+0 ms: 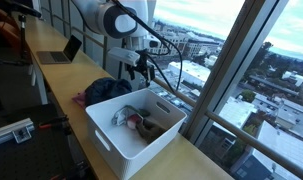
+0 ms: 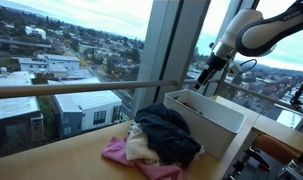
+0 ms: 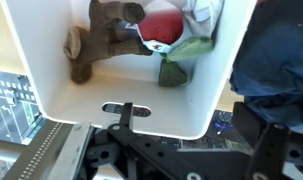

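White bin stands on the wooden surface just beside the window glass, and the claw hangs over the bin's far end with its fingers spread wide, gripping nothing and touching nothing. Inside the bin, the wrist view shows soft toys and a little cloth bunched at one end: one brown piece, one red piece, one green piece and one pale grey piece; the rest of the bin's floor is bare. Against the bin's outer wall lies one loose heap of laundry, with a dark blue garment on top, a pink one under it and a cream scrap between them. One open laptop sits well apart from the bin, further along the surface.
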Robot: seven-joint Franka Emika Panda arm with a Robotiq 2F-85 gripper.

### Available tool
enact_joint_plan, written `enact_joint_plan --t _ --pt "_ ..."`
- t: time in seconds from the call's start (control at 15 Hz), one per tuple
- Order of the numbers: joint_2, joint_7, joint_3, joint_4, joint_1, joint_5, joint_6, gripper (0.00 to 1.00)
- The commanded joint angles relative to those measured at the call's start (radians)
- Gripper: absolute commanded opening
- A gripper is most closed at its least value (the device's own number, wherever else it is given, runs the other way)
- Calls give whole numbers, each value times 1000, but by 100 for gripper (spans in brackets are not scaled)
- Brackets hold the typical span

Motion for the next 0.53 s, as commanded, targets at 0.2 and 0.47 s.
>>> enact_joint_plan --t 0.2,0.47 --pt "112 -106 -24 93 -67 75 2 100" --pt "230 -121 -11 158 -79 97 23 100"
